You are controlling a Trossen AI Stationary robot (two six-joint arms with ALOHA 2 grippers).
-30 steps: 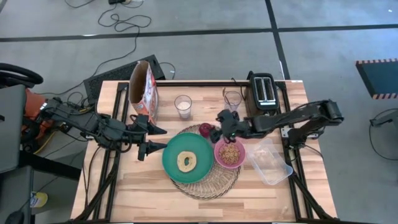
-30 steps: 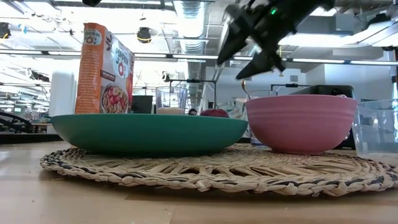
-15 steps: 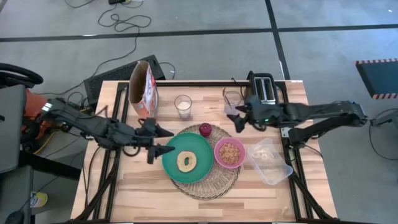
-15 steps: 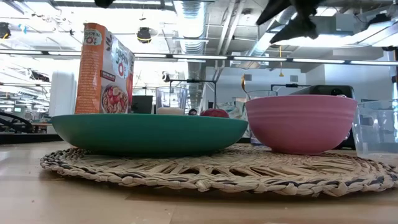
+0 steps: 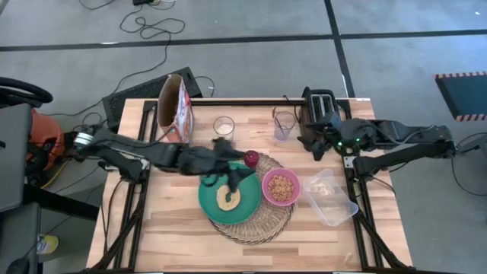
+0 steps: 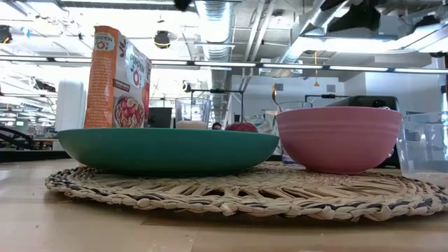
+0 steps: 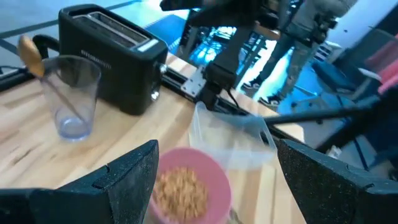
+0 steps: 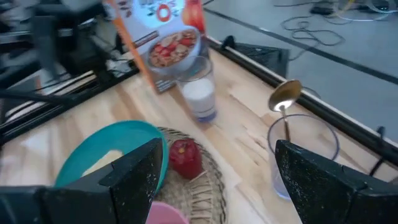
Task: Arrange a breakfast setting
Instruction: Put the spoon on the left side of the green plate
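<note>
Your left gripper (image 5: 228, 176) has swung in from the table's left side and now hangs over the teal plate (image 5: 209, 199), right above the bagel (image 5: 227, 198); its fingers (image 7: 134, 177) are spread wide and hold nothing. Your right gripper (image 5: 308, 142) has pulled back from above the pink bowl (image 5: 281, 187) and now sits beside the black toaster (image 5: 320, 108), near the glass with the gold spoon (image 8: 285, 96); its fingers (image 8: 137, 174) are also wide apart and empty.

The setting itself has not moved. You have the plate and bowl side by side on the straw mat (image 5: 259, 225), the red fruit (image 5: 251, 157) at the mat's far edge, the milk glass (image 5: 224, 126) and the cereal box (image 5: 174, 109) behind, and the clear tub (image 5: 330, 197) to the right of the bowl.
</note>
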